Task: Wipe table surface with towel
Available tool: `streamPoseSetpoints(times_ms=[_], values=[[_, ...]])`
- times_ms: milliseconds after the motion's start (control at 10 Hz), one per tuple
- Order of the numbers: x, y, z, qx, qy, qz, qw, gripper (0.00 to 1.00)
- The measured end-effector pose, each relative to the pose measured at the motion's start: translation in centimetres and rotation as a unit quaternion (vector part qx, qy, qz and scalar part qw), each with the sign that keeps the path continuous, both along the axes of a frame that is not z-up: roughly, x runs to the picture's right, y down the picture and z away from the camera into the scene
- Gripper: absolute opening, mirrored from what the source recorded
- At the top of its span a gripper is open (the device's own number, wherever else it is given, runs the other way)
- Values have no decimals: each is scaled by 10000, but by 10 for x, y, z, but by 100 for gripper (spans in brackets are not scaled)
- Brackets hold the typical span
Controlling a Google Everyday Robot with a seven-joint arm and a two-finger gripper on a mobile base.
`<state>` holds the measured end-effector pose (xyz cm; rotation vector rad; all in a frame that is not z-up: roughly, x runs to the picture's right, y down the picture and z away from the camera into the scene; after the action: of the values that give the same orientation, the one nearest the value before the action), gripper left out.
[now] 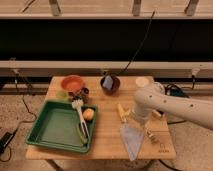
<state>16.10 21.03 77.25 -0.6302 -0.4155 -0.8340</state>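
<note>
The white arm [170,105] reaches in from the right, bending down over the right half of the desk [107,107], a light tan plank top. Its gripper [141,120] hangs under the bulky wrist, a hand's width above the wood between the yellow corn cob [121,113] and a small metal piece [151,135]. The fingers themselves are hidden behind the wrist housing; they stand spread wide, and nothing shows as held.

The towel [131,140], a thin pale grey-blue cloth, lies flat near the front edge, just below and slightly left of the gripper, apart from it. The corn cob lies just above the towel's top corner.

A green plastic tray [50,131] fills the left front, with a white-headed brush [80,117] across its back rim and a small orange fruit [88,114] beside it. Behind sit an orange bowl [72,82], a dark round bowl [110,84] holding a blue-grey piece, and a pale round disc [142,81].
</note>
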Motion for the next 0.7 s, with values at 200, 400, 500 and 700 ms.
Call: streamPoseSetpoints(times_ms=[200,400,500,700], values=[[2,13,2,-54,-29,-14,10000,77],[1,24,4,-66,-83,-38,9999,77],[0,28,8,-78,-115,-31,9999,77],[3,38,19,-149,-106,28,9998,77]])
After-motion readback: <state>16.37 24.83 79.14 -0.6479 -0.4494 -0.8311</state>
